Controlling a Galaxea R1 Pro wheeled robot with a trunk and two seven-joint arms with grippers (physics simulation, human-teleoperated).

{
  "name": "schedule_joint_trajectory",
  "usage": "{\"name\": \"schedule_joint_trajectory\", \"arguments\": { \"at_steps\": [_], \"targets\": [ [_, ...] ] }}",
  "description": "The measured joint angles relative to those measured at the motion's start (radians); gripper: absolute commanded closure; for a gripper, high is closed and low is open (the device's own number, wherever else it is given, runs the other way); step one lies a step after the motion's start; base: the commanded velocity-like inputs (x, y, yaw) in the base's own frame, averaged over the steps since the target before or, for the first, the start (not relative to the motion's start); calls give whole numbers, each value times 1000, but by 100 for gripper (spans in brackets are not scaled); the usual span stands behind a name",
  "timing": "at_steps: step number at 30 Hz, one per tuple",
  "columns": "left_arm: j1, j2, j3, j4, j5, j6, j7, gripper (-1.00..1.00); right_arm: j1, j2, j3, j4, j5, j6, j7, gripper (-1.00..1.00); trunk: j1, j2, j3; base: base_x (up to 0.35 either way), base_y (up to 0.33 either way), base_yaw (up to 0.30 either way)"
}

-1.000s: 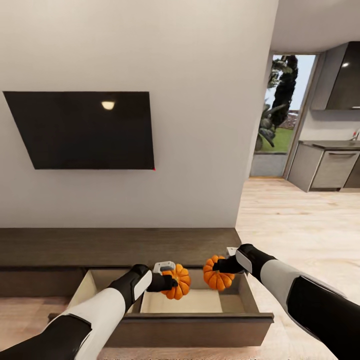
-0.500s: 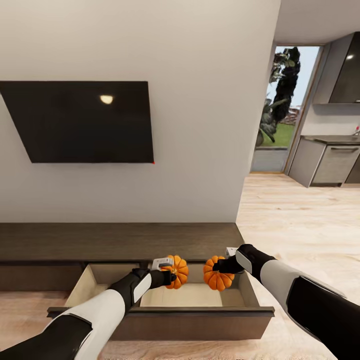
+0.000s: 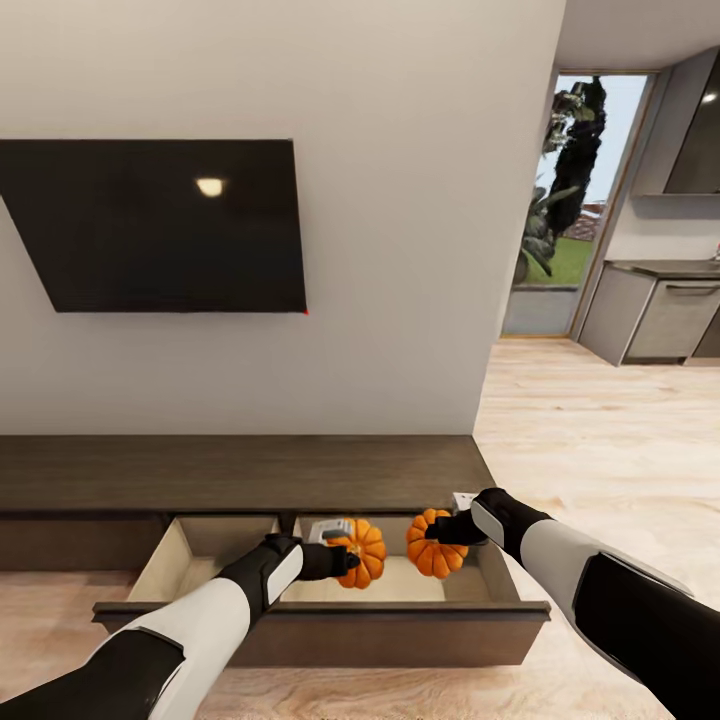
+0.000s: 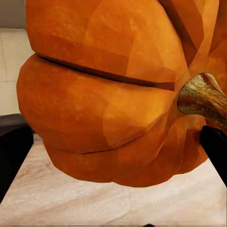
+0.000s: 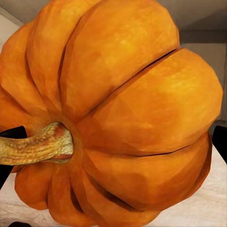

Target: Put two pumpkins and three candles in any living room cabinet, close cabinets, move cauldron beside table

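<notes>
Two pumpkins held above the open drawer (image 3: pixel 400 590) of the cabinet (image 3: pixel 240 475): left pumpkin (image 3: pixel 360 552) clamped in the left tool (image 3: pixel 340 555), right pumpkin (image 3: pixel 435 545) clamped in the right tool (image 3: pixel 437 535). Side by side, apart, over the pale drawer interior. Mounted above on the wall, a dark TV (image 3: pixel 160 225).

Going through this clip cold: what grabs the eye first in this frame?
Two bright orange pumpkins, one held in the left gripper and one in the right gripper, both above the open drawer of the long dark cabinet. The left pumpkin and the right pumpkin hang side by side, apart. Above, a large black TV hangs on the white wall.
</notes>
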Motion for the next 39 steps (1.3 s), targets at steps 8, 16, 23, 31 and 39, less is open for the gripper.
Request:
{"name": "schedule_joint_trajectory", "arguments": {
  "at_steps": [8, 16, 23, 31, 39],
  "targets": [
    [0, 0, 1, -3, 0, 9, 1, 100, 0, 0, 0, 0, 0, 0, -1, 100, 0, 0, -13, 0, 0, 0],
    [0, 0, 2, -2, -1, -23, 13, 100, 0, -1, -2, 0, -1, 11, -1, 100, 0, 0, -16, 126, 0, 0],
    [0, 0, 1, -2, -1, -31, 15, 100, 0, -2, -2, 1, 0, 14, -1, 100, 0, 0, -16, 235, 0, 0],
    [0, 0, 1, -2, -1, -31, 15, 100, 0, -3, -4, 37, 0, 15, -1, 100, 0, 0, -20, 14, 0, 0],
    [0, 0, 1, -3, -1, -31, 15, 100, 0, -2, -4, 54, -1, 16, -1, 100, 0, 0, -33, 0, 0, 0]
  ]
}}
